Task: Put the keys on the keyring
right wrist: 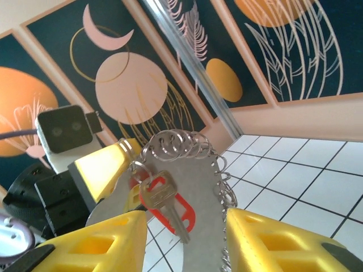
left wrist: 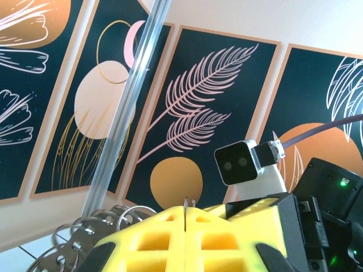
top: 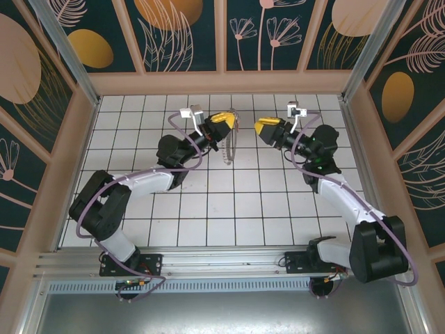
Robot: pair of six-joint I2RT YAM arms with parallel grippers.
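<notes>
The keyring (right wrist: 227, 187) is a flat grey disc fringed with small split rings, held upright above the table. My left gripper (left wrist: 186, 218) is shut on its thin edge, and the disc hangs below that gripper (top: 227, 125) in the top view as a pale strip (top: 228, 147). A silver key with a red plastic tag (right wrist: 164, 195) dangles from one small ring on the disc's rim. My right gripper (right wrist: 184, 241) is open just in front of the key, its yellow fingers apart on either side and touching nothing. It faces the left gripper across a small gap (top: 261, 128).
White tiled table (top: 222, 209) lies below both arms, walled by patterned panels with a pale border. A metal corner post (left wrist: 122, 113) stands behind the left gripper. The right arm's camera housing (left wrist: 241, 163) sits close to the right gripper.
</notes>
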